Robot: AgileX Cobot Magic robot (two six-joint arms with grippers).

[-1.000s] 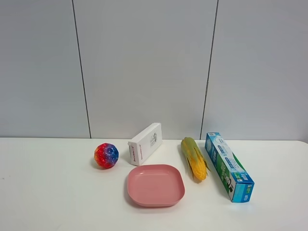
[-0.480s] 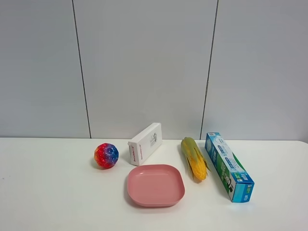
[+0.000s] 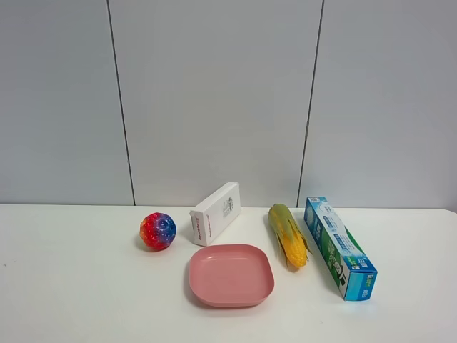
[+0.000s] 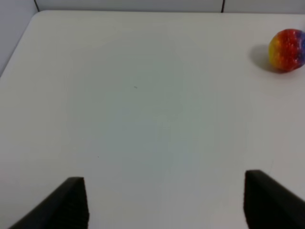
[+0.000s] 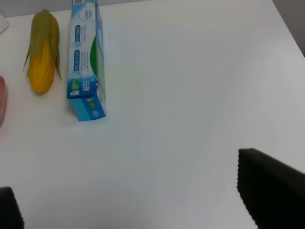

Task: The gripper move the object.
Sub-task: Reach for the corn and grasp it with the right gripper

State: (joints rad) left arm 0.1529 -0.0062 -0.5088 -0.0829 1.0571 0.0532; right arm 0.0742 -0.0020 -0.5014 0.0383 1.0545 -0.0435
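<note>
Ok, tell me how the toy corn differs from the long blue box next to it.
The corn is yellow with green husk leaves; the box is blue-green with print. The corn is rounded and tapering, the box flat-sided with square ends. The box is longer than the corn. Both lie on the white table, side by side, not touching.

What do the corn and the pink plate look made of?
The corn looks like moulded plastic or rubber, can't tell which: flat uniform yellow, stiff husk leaves. The pink plate looks like matte hard plastic: even colour, thick rounded rim.
</note>
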